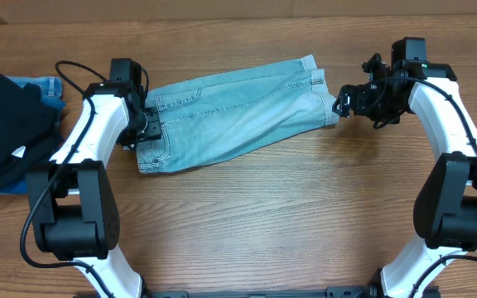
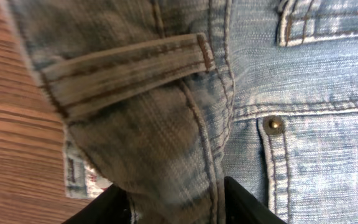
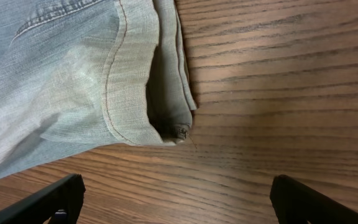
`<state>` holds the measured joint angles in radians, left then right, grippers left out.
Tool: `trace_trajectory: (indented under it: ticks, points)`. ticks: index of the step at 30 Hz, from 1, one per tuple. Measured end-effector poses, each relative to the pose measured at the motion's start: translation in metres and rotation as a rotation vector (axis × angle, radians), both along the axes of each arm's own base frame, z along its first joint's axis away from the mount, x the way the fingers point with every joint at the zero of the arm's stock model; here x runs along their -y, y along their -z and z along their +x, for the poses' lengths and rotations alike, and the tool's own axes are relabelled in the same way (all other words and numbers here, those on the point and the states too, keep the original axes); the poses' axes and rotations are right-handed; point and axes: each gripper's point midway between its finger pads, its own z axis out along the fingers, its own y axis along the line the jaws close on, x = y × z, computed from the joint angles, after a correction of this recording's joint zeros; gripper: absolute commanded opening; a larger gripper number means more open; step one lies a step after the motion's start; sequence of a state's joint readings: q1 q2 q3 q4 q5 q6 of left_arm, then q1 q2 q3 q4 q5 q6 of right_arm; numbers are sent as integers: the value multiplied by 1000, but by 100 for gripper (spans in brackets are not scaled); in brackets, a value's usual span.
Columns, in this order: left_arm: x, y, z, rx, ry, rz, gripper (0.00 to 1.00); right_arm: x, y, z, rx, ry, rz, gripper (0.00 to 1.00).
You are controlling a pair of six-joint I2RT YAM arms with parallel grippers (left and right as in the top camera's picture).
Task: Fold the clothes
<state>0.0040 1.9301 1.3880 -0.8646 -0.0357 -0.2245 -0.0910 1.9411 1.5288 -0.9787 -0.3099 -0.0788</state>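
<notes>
- The pale denim shorts (image 1: 230, 116) are lying flat along the rear of the tabletop (image 1: 263, 223), roughly midway between its left and right edges. The waistband is pointing towards the left edge and the cuffed hems towards the right.
- The left gripper (image 1: 142, 126) is sitting on the waistband end. In the left wrist view its two dark fingers (image 2: 104, 208) are closing on a fold of the denim between them, just below a belt loop (image 2: 129, 68) and beside a brass rivet (image 2: 273, 125).
- The right gripper (image 1: 339, 103) is hovering at the hem end with its jaws spread wide and nothing between them. In its wrist view the fingertips (image 3: 48, 199) are standing apart over bare wood, and the turned-up cuff (image 3: 166, 93) is lying just ahead of them, untouched.
- A black garment (image 1: 7, 136) is resting at the left edge, over a darker blue denim piece (image 1: 48, 86), both apart from the shorts.
</notes>
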Motion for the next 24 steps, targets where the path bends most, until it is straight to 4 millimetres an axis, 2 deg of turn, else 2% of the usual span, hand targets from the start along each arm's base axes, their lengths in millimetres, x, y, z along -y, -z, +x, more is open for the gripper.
trace_trajectory:
  ticks: [1,7,9,10,11,12,13,15,17,19,21,24]
  points:
    - [1,1,0,-2,3,-6,4,0,0,0,-1,-1,0,100]
    - [10,-3,2,8,29,-51,4,0,0,0,-1,0,0,100]
    - [11,-19,10,62,30,-54,4,0,0,0,0,0,0,100]
    - [10,-38,19,125,27,-53,4,0,0,0,-1,0,0,100]
    - [10,-46,23,150,26,-53,4,0,0,0,-1,-1,0,100]
    - [3,-70,35,240,-8,-52,4,0,0,0,-1,-1,0,100]
    - [-5,-79,42,285,-46,-54,4,0,0,0,-1,0,0,100]
    - [-30,-85,51,334,-150,-60,4,0,0,0,-1,0,0,100]
    - [-56,-84,58,369,-235,-55,4,0,0,0,-2,0,0,100]
    - [-76,-74,66,382,-294,-44,4,0,0,-1,-2,-1,0,100]
    - [-78,-60,71,372,-301,-39,4,0,0,0,-2,0,0,100]
    - [-79,-26,78,331,-308,-38,4,0,0,-1,-5,0,0,100]
